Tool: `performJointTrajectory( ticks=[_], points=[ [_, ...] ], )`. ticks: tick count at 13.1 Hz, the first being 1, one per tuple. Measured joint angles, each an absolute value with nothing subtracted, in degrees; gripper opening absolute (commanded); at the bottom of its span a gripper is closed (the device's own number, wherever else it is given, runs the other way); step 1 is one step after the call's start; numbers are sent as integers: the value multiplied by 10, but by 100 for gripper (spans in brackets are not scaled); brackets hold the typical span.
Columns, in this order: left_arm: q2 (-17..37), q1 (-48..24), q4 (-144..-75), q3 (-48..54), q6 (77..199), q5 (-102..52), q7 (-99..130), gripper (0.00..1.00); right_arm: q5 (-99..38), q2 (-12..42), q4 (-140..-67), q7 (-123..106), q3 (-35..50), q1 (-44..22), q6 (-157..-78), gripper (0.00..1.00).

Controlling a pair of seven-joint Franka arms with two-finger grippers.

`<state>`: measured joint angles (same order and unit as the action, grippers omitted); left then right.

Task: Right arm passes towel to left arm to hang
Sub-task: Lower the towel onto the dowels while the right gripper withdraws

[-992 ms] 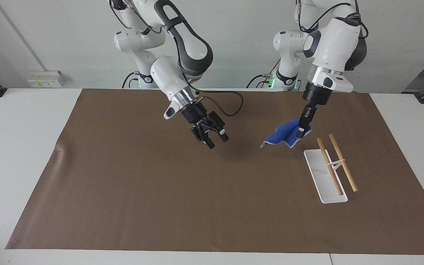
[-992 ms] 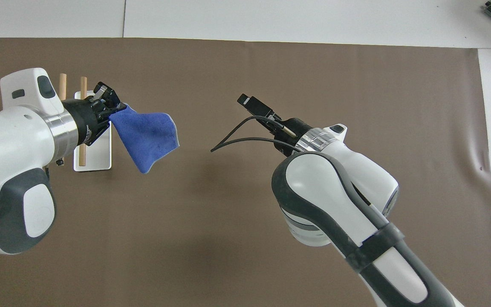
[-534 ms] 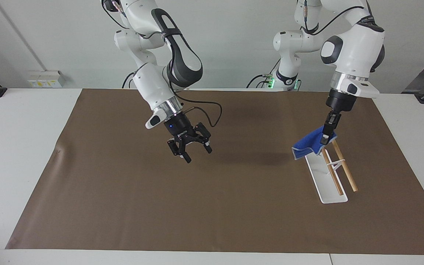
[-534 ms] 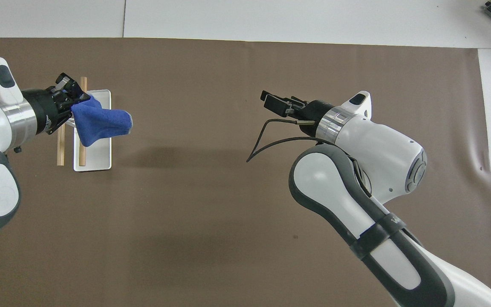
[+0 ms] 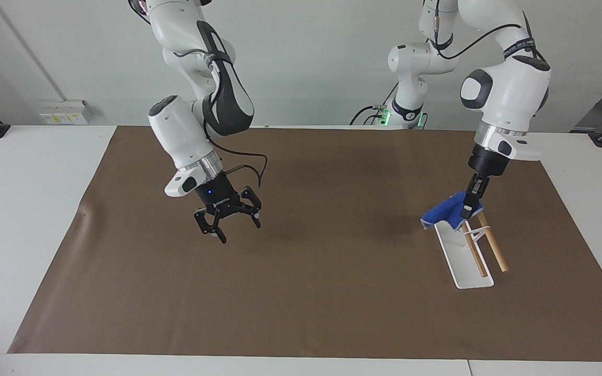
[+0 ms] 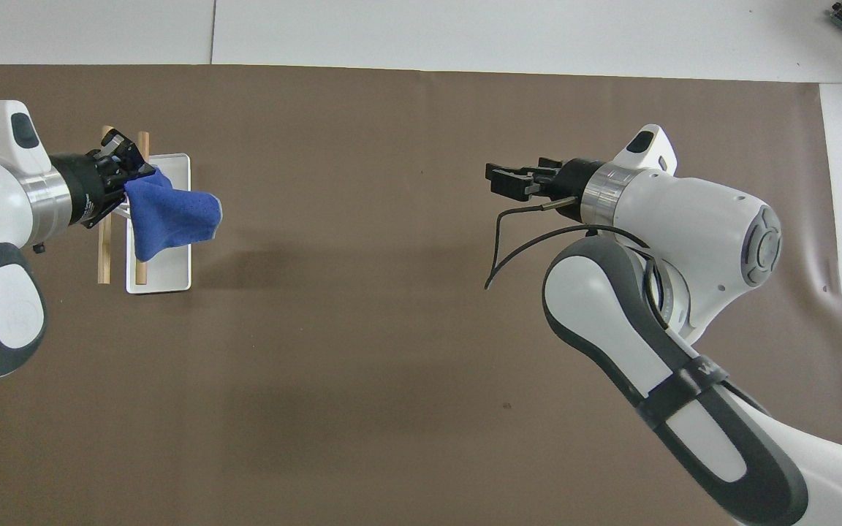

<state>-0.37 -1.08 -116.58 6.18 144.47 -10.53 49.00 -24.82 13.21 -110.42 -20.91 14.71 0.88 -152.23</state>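
The bright-blue towel hangs from my left gripper, which is shut on one of its corners. The cloth droops over the end of the white tray that lies nearer the robots, beside the two wooden rods. Whether the towel touches a rod I cannot tell. My right gripper stands open and empty in the air over the brown mat, toward the right arm's end of the table.
A brown mat covers most of the white table. A black cable loops from the right arm's wrist.
My left gripper carried the towel sideways and down, from over the open mat to over the tray's rods. The right arm drew back toward its own end, its gripper still open.
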Motion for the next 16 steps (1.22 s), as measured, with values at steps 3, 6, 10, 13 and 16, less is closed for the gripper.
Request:
performJointTrajectory(
  ticks=[3,6,10,13,16],
  points=[
    [10,-10,-1168,61,1453,-105,504,0,-108,131,-1070,-164,123,12,-1449,100],
    [13,-10,-1168,63,1459,-105,534,0,10,121,-1015,-64,122,9,-1336,100],
    [14,-12,-1163,68,1478,-105,593,0,27,73,-980,-11,83,-12,-1205,100],
    [18,-12,-1147,69,1479,-105,614,0,27,31,-975,5,19,-36,-1125,100],
    [24,-12,-1140,69,1479,-105,619,0,27,8,-933,25,7,-13,-1016,100]
  ],
)
